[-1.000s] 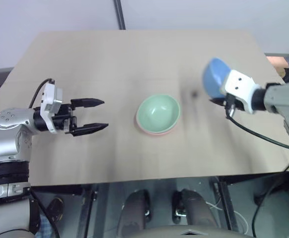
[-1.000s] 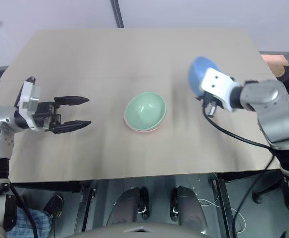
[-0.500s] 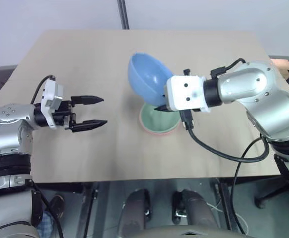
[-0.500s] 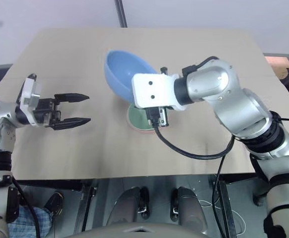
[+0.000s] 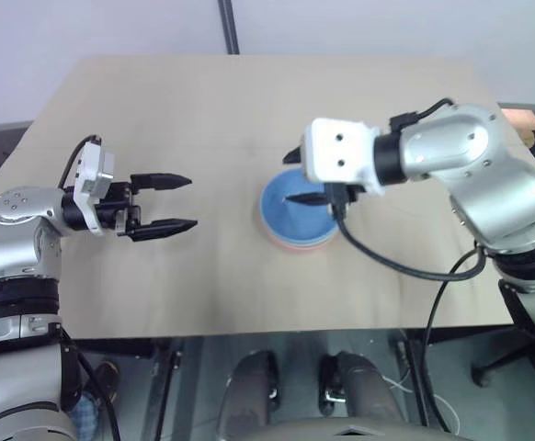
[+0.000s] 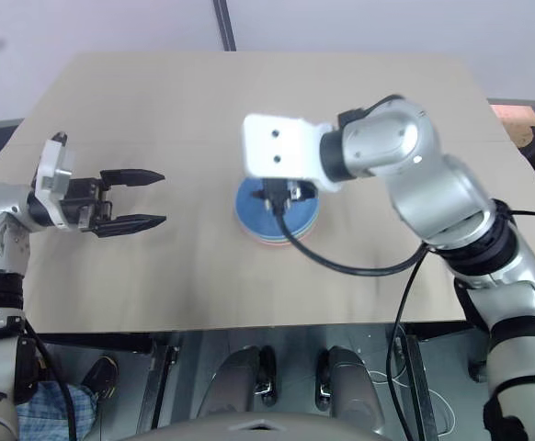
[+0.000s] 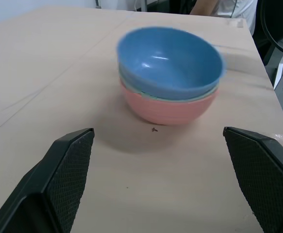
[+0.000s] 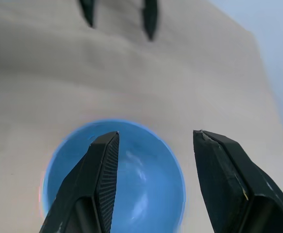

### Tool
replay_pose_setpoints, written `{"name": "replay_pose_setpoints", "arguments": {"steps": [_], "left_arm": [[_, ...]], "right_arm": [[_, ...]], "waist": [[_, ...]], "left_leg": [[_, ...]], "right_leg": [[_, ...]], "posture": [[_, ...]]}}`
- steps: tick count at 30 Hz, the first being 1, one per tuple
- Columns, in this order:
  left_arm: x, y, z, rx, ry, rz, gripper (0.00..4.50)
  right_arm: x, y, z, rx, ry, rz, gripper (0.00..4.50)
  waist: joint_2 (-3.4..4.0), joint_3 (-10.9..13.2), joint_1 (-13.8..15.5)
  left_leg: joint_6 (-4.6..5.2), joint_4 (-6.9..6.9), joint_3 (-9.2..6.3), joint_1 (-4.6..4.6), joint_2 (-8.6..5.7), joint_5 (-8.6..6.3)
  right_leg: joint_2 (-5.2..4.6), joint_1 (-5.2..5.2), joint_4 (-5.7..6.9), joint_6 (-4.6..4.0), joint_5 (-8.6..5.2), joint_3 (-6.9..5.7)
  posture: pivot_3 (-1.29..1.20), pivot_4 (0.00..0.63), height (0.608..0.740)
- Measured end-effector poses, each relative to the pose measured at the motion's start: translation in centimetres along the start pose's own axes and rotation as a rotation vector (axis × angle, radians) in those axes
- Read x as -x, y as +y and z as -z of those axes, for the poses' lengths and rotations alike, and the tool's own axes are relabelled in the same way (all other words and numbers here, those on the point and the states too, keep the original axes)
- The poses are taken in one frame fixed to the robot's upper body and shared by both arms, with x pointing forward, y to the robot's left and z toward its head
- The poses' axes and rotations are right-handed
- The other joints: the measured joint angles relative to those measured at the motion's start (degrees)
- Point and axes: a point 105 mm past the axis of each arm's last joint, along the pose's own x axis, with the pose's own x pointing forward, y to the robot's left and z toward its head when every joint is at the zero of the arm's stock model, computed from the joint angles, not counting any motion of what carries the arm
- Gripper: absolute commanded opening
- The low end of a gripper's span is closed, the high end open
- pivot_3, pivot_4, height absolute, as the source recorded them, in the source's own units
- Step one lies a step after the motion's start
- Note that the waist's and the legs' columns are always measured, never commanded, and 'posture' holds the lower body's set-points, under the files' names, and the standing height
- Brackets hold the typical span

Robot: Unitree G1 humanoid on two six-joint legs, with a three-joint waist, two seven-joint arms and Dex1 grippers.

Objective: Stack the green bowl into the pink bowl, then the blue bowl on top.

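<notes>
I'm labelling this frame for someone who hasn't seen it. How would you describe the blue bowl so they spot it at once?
Start at the tan table and look near its middle for the one stack of bowls. The blue bowl is the top one, nested over the green bowl, of which just the rim shows, and the pink bowl at the bottom.

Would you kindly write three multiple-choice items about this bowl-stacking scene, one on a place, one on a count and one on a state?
1. Where does the blue bowl sit?
A. Alone near the table edge
B. On top of the bowl stack
C. In the left gripper

2. How many bowls make up the stack?
A. One
B. Two
C. Three

3. How are the right gripper fingers?
A. Apart above the blue bowl
B. Clamped on the pink bowl
C. Pinching the table

Answers: B, blue lies uppermost; C, the green bowl rim shows between blue and pink; A, a gap separates them.
</notes>
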Motion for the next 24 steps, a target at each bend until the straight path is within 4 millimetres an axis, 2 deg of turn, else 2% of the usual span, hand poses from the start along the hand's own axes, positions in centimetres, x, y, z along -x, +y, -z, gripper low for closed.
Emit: {"name": "replay_pose_setpoints", "arguments": {"steps": [2, 4, 6, 11, 13, 17, 22, 24], "left_arm": [[-0.1, 0.1, -0.1, -0.001, -0.001, 0.002, 4.50], [-0.1, 0.1, -0.1, 0.001, 0.000, 0.000, 4.50], [0.0, 0.2, 0.1, 0.006, 0.004, -0.003, 4.50], [0.0, 0.1, 0.4, 0.014, 0.007, -0.006, 4.50], [0.1, 0.0, 0.7, 0.021, 0.013, -0.009, 4.50], [0.3, -0.1, 1.4, 0.040, 0.029, -0.033, 4.50], [0.6, -0.3, 2.5, 0.066, 0.057, -0.068, 4.50], [0.6, -0.4, 2.6, 0.066, 0.060, -0.073, 4.50]], "right_arm": [[1.1, -0.3, 0.9, -0.052, 0.024, 0.019, 2.66], [2.7, -0.3, 3.0, -0.154, 0.071, 0.051, 2.66], [3.3, 0.0, 4.2, -0.218, 0.093, 0.069, 2.66], [5.0, 2.1, 6.8, -0.403, 0.014, 0.115, 2.66], [6.0, 3.1, 8.5, -0.473, 0.017, 0.154, 2.66], [8.1, 4.4, 10.8, -0.526, 0.004, 0.227, 2.66], [11.1, 6.2, 15.3, -0.640, 0.016, 0.324, 2.66], [11.7, 6.9, 16.6, -0.690, 0.020, 0.335, 2.66]], "waist": [[0.00, 0.0, 0.0], [-0.02, 0.0, 0.2], [-0.01, 0.0, 0.1], [-0.02, 0.0, 0.0], [-0.02, 0.0, 0.1], [-0.02, 0.0, 0.2], [-0.03, 0.0, 0.2], [-0.02, 0.0, 0.2]], "left_leg": [[0.00, -0.01, -0.03, 0.00, 0.01, 0.00], [0.00, -0.01, -0.04, -0.01, -0.01, 0.00], [0.01, -0.01, -0.02, -0.01, -0.02, -0.01], [0.00, -0.04, -0.04, 0.01, 0.00, 0.00], [0.01, -0.04, -0.04, 0.02, 0.00, 0.00], [0.01, -0.03, -0.07, 0.05, -0.01, -0.01], [0.02, -0.02, -0.09, 0.08, -0.02, -0.01], [0.02, -0.02, -0.09, 0.08, -0.02, -0.01]], "right_leg": [[0.01, 0.00, 0.00, 0.00, 0.00, -0.02], [-0.02, 0.03, -0.03, 0.00, 0.00, -0.04], [-0.03, 0.03, -0.04, 0.00, 0.00, -0.02], [0.01, 0.03, -0.02, 0.01, 0.00, -0.02], [0.00, 0.06, -0.04, 0.09, -0.05, -0.02], [-0.01, 0.10, -0.05, 0.22, -0.13, -0.02], [-0.01, 0.15, -0.06, 0.23, -0.13, -0.04], [0.00, 0.15, -0.05, 0.23, -0.13, -0.04]], "posture": [[0.00, 0.150, 0.740], [0.00, 0.150, 0.740], [0.00, 0.150, 0.740], [0.00, 0.150, 0.740], [0.00, 0.150, 0.740], [0.00, 0.150, 0.740], [0.00, 0.150, 0.740], [0.00, 0.150, 0.740]]}}
